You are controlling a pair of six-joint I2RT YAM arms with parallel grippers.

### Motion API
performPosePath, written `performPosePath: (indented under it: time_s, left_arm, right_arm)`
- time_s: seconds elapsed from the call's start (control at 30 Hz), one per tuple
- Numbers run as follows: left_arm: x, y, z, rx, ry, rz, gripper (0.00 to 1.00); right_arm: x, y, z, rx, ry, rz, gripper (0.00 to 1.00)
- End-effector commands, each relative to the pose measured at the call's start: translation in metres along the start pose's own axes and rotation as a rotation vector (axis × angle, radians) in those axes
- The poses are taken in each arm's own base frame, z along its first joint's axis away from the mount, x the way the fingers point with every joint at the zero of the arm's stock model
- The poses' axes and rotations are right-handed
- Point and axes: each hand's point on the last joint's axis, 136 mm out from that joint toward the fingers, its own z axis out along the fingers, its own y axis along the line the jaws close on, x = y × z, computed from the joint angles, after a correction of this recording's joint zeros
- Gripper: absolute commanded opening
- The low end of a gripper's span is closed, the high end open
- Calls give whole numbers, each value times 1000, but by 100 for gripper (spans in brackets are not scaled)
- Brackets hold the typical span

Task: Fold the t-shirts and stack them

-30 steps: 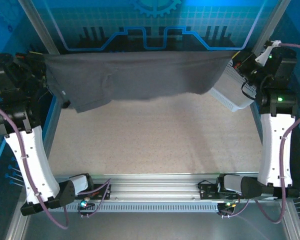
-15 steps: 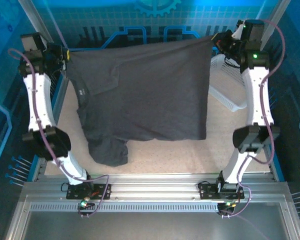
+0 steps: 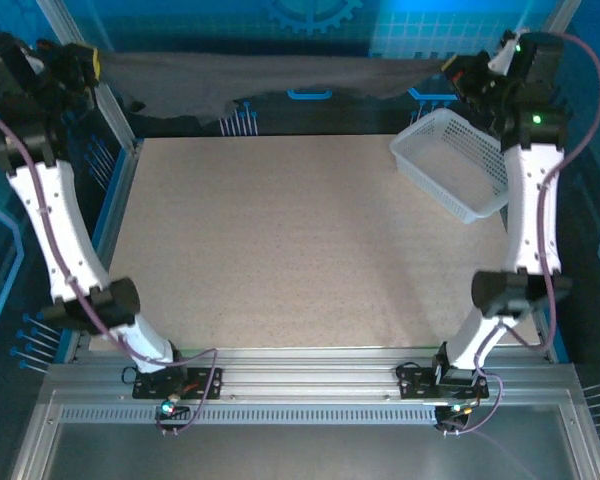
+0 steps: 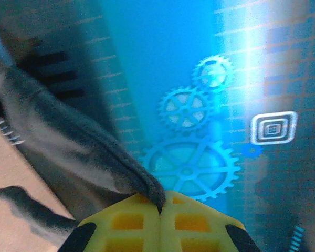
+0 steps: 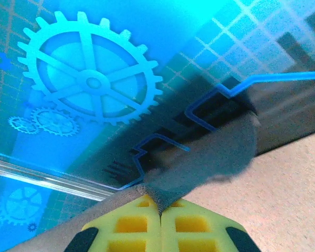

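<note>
A dark charcoal-grey t-shirt (image 3: 270, 75) hangs stretched in the air across the far edge of the table, held at both ends. My left gripper (image 3: 98, 62) at the far left is shut on one corner of the cloth; in the left wrist view the t-shirt (image 4: 84, 152) runs down into the closed yellow fingertips (image 4: 128, 220). My right gripper (image 3: 450, 68) at the far right is shut on the other corner, where the t-shirt (image 5: 215, 149) is pinched between the yellow pads (image 5: 194, 223).
A white lattice basket (image 3: 453, 163) lies tilted at the table's far right, below the right arm. The beige tabletop (image 3: 290, 240) spreads in front of the hanging shirt. Blue patterned walls enclose the back and sides.
Both arms have swung the shirt back: half a second ago it hung spread over the table, now it is pulled flat and taut at the far edge.
</note>
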Motion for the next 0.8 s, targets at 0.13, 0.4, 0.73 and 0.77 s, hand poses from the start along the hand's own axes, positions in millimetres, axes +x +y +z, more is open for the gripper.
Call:
performPosePath:
  time_s: [0.13, 0.4, 0.73, 0.77]
  left_arm:
    - [29, 224, 2, -489, 9, -24, 0]
    - [116, 425, 13, -882, 357, -41, 33]
    - [174, 444, -78, -1144, 398, 117, 61]
    - [188, 445, -92, -1150, 415, 119, 61]
  right_arm:
    - [115, -163, -16, 415, 147, 53, 0]
    - [251, -302, 2, 692, 531, 142, 0]
    - [289, -339, -8, 880, 747, 96, 44]
    - [286, -338, -16, 898, 724, 82, 48]
